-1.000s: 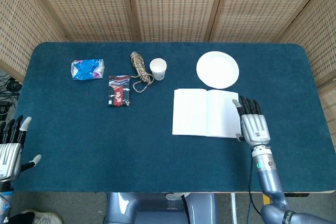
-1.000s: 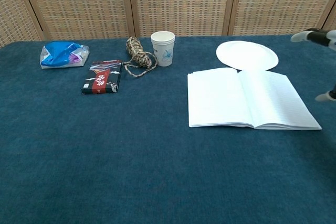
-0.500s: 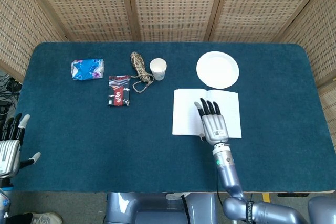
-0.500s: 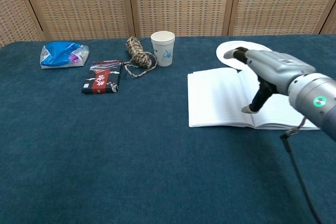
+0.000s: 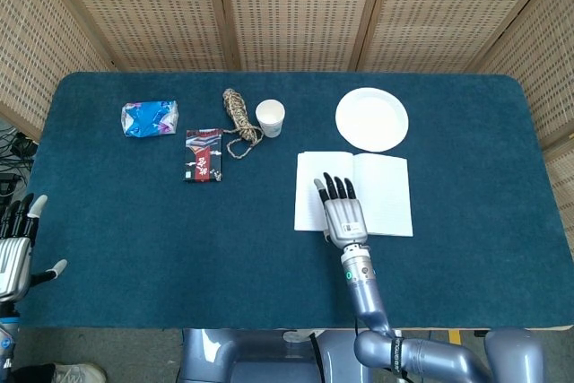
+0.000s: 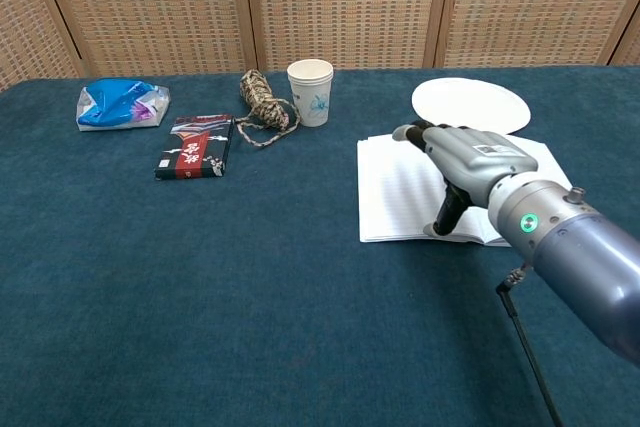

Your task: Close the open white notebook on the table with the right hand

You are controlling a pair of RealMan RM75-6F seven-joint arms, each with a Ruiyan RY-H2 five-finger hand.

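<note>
The white notebook (image 5: 368,193) (image 6: 400,187) lies open and flat on the blue table, right of centre, just near of the white plate, pages facing up.

The right hand (image 5: 342,216) is reaching forward, fingers extended and apart; the left hand (image 5: 15,248) is hanging open at the edge.

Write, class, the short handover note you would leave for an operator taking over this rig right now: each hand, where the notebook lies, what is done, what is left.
Right hand: over the left page of the white notebook, fingers spread, holding nothing; whether it touches the paper cannot be told.
Left hand: off the table's near left corner, open, idle.
Notebook: lying flat and open, just in front of the white plate.
Done: right hand brought to the notebook.
Left: catch one cover or page edge and fold it over until the notebook is shut.
</note>
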